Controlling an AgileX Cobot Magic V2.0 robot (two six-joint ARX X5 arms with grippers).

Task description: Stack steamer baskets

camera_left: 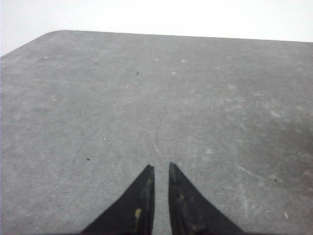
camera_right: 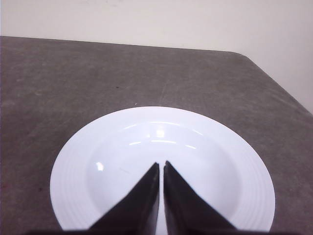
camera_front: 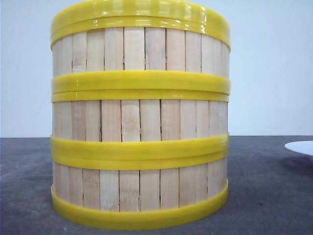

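Three steamer baskets stand stacked in one column close to the front camera: the bottom one [camera_front: 140, 188], the middle one [camera_front: 140, 120] and the top one [camera_front: 140, 49], each with pale slat walls and yellow rims. A yellow lid [camera_front: 142, 12] seems to cap the stack. Neither gripper shows in the front view. My left gripper [camera_left: 161, 166] hangs over bare grey table with only a thin gap between its black fingers and nothing in it. My right gripper [camera_right: 162, 164] is shut and empty above a white plate [camera_right: 73, 176].
The white plate's edge [camera_front: 301, 147] shows at the right of the front view, apart from the stack. The grey table [camera_left: 98, 98] has a rounded corner and a far edge against a pale wall in both wrist views.
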